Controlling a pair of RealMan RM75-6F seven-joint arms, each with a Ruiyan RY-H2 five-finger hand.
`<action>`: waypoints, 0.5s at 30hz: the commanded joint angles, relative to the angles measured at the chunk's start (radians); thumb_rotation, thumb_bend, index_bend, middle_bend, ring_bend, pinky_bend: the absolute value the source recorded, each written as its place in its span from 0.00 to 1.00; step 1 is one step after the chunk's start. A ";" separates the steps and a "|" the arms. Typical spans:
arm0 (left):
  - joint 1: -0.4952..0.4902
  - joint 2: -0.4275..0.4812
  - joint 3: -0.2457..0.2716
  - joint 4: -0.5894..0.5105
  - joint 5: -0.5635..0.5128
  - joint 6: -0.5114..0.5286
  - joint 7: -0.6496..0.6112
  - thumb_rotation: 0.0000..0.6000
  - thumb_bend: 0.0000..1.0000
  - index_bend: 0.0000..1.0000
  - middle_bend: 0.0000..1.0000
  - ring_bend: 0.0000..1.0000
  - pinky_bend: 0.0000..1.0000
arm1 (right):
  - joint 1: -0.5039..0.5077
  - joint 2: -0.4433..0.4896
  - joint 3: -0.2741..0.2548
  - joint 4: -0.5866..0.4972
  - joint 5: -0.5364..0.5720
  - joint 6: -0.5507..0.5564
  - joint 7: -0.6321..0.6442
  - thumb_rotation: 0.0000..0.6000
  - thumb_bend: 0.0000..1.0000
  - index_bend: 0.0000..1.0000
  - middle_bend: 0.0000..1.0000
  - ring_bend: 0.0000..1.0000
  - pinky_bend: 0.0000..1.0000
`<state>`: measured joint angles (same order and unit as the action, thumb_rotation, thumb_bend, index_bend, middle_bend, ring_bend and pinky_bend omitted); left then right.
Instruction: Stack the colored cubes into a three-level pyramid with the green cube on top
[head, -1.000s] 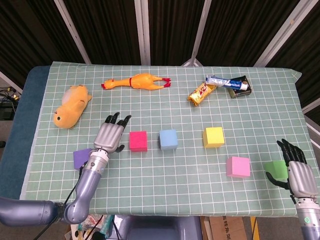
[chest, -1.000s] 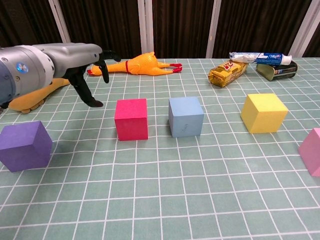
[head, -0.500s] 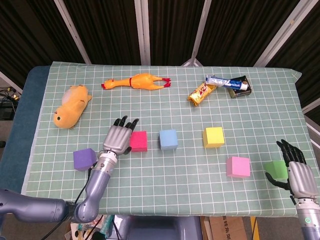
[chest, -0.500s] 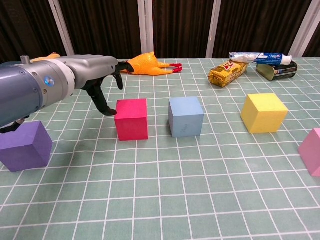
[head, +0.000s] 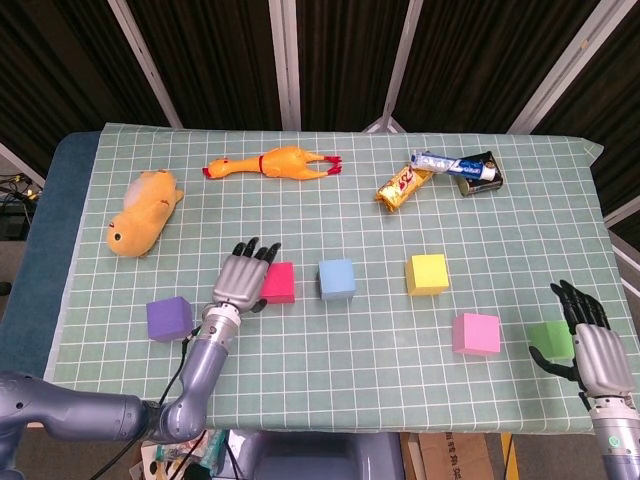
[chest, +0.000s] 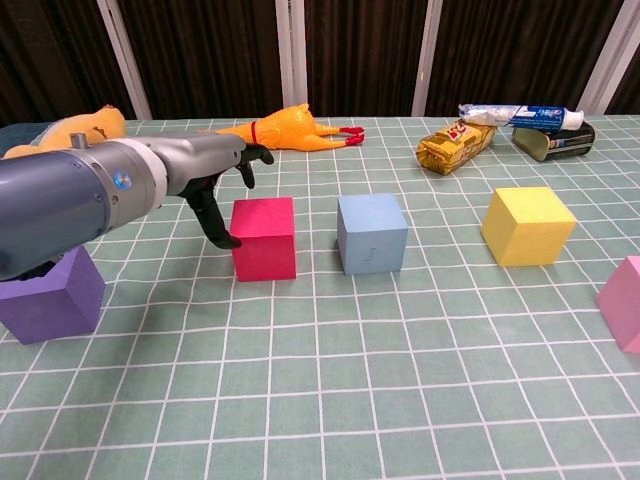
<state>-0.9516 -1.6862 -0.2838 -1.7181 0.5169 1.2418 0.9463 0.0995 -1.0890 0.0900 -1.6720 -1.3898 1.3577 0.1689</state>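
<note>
Six cubes lie on the green checked cloth: purple (head: 168, 318) (chest: 50, 293), red (head: 279, 282) (chest: 264, 237), blue (head: 337, 279) (chest: 372, 233), yellow (head: 427, 273) (chest: 527, 225), pink (head: 475, 333) (chest: 625, 300) and green (head: 550, 340). My left hand (head: 243, 278) (chest: 215, 175) is at the red cube's left side with its fingers spread. Its thumb tip reaches the cube's left face, and nothing is held. At the right front edge my right hand (head: 590, 342) stands beside the green cube, fingers apart, partly covering it.
At the back lie a rubber chicken (head: 275, 162) (chest: 285, 130), an orange plush toy (head: 145, 210), a snack bar (head: 403, 186) (chest: 455, 143) and a toothpaste tube (head: 455, 165) over a dark tin. The table's front edge runs just behind my right wrist and near my left elbow.
My left hand has moved right, from near the purple cube to the red cube's left side. The cubes have stayed put and the right hand has barely shifted.
</note>
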 joint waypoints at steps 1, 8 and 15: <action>-0.006 -0.009 0.000 0.012 -0.005 -0.005 -0.007 1.00 0.31 0.00 0.20 0.04 0.12 | 0.000 0.001 -0.001 -0.002 0.002 -0.003 0.004 1.00 0.28 0.00 0.00 0.00 0.00; -0.017 -0.026 0.002 0.040 -0.011 -0.008 -0.017 1.00 0.34 0.00 0.29 0.05 0.13 | 0.001 0.003 -0.001 -0.005 0.004 -0.006 0.007 1.00 0.28 0.00 0.00 0.00 0.00; -0.025 -0.033 0.001 0.052 -0.008 -0.007 -0.025 1.00 0.37 0.00 0.31 0.06 0.13 | 0.001 0.005 0.000 -0.006 0.007 -0.007 0.013 1.00 0.28 0.00 0.00 0.00 0.00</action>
<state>-0.9760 -1.7191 -0.2828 -1.6668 0.5074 1.2344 0.9229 0.1003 -1.0846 0.0899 -1.6776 -1.3826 1.3505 0.1815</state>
